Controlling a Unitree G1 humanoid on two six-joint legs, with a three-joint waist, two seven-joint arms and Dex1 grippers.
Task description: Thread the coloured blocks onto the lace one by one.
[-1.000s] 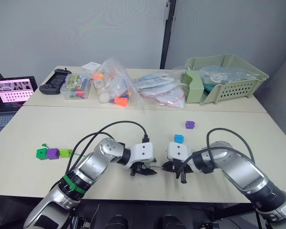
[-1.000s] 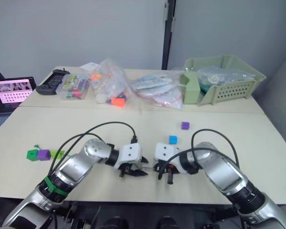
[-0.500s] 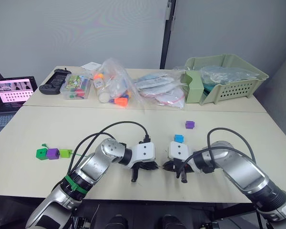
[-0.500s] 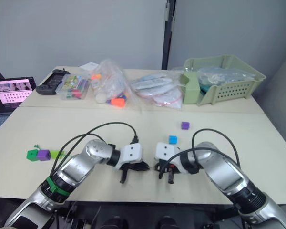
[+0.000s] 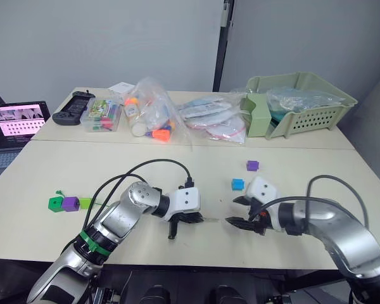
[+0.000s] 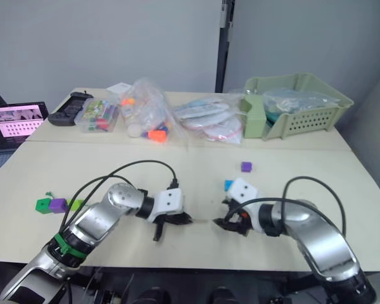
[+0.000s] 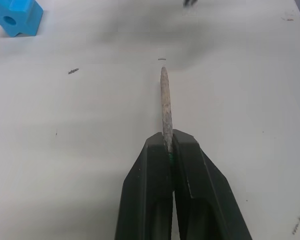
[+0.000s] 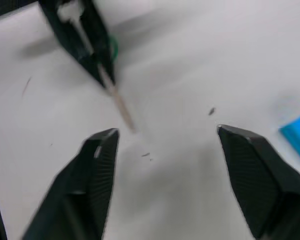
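Left gripper point(image 7: 166, 150) has its fingers pinched tight on the lace point(image 7: 164, 100), just behind the stiff pale tip; the tip sticks straight out past the fingertips, low over the table point(image 5: 177, 171). A bit of green cord shows between the finger pads at the pinch point.

Right gripper point(image 8: 165, 145) has its fingers spread wide, nothing between them. It faces the left gripper; in the right wrist view the lace tip points into the gap between the right fingers, nearer one finger point(image 8: 97, 165) than the other, not touching either.

Blue block point(image 5: 238, 184) sits on the table just beside the right gripper, outside its fingers, on the far side from the robot. One purple block point(image 5: 252, 165) lies farther back, well apart from both grippers.

Out past the left arm, well clear of the fingers, three blocks sit in a touching row: dark green block point(image 5: 54, 204), second purple block point(image 5: 69, 204), light green block point(image 5: 87, 203). Green cord shows at both ends of that row, so they look strung on it; can't tell for sure.

Back of table: clear marker case point(image 5: 102, 114), plastic bags point(image 5: 152, 117), green basket point(image 5: 304, 101), black controller point(image 5: 69, 107). Laptop point(image 5: 16, 123) beyond the table's left edge
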